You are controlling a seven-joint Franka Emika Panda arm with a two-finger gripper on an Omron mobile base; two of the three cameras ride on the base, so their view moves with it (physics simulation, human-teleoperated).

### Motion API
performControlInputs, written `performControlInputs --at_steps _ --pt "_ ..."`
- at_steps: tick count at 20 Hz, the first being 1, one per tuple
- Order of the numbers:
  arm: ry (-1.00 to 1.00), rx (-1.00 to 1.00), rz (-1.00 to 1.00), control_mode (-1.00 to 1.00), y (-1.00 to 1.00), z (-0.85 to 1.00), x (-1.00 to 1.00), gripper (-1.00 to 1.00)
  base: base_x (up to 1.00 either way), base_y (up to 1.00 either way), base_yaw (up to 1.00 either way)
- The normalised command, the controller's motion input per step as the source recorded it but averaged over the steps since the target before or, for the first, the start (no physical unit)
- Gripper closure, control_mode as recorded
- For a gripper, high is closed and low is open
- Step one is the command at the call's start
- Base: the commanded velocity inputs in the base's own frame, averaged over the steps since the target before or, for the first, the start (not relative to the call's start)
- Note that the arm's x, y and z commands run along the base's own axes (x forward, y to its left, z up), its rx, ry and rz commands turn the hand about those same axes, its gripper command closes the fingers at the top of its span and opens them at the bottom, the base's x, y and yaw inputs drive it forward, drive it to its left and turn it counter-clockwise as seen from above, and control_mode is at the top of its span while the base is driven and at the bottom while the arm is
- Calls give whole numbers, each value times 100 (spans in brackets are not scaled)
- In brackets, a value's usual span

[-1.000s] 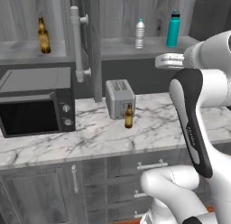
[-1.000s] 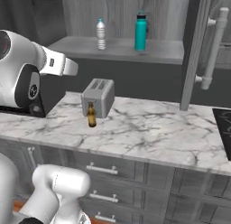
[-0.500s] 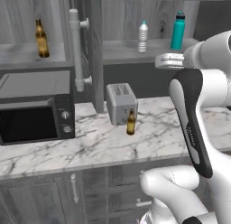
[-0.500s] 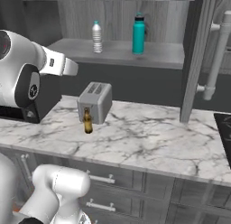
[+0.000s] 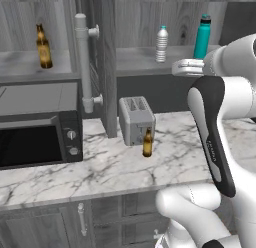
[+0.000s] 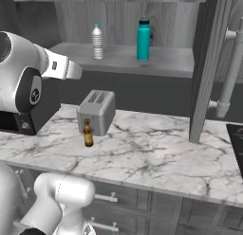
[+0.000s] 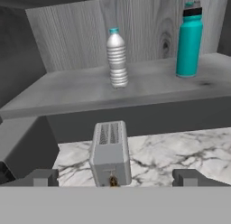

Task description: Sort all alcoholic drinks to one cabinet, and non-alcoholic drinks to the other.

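One amber beer bottle (image 5: pixel 147 143) (image 6: pixel 88 133) stands on the marble counter in front of the toaster; just its top (image 7: pixel 113 181) pokes up in the hand view. Another beer bottle (image 5: pixel 43 47) stands on the left cabinet's shelf (image 5: pixel 20 72). On the right cabinet's shelf (image 5: pixel 140 66) (image 6: pixel 161 63) (image 7: pixel 67 94) stand the clear ribbed water bottle (image 5: pixel 161 44) (image 6: pixel 98 42) (image 7: pixel 117 58) and the teal flask (image 5: pixel 202 37) (image 6: pixel 144 38) (image 7: pixel 189 39). My gripper (image 7: pixel 115 179) is open and empty, above the counter, facing the toaster and that shelf from a distance.
A grey toaster (image 5: pixel 136 120) (image 6: pixel 97 112) (image 7: pixel 110 153) sits mid-counter. A black microwave (image 5: pixel 37 124) fills the counter's left. An open cabinet door with a pale bar handle (image 5: pixel 83 62) juts out between the cabinets; another door (image 6: pixel 211 63) hangs open at right.
The whole scene has shifted and grown slightly in both base views, so the base has moved. The bottles and toaster keep their places. The gripper stays open.
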Motion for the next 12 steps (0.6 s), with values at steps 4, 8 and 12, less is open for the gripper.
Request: performControlInputs --at_steps 4,8,12 --pt "0 0 0 100 0 0 0 -100 31 -9 0" --pt "0 0 0 100 0 0 0 -100 7 0 0" --pt "0 0 0 100 0 0 0 -100 0 0 0"
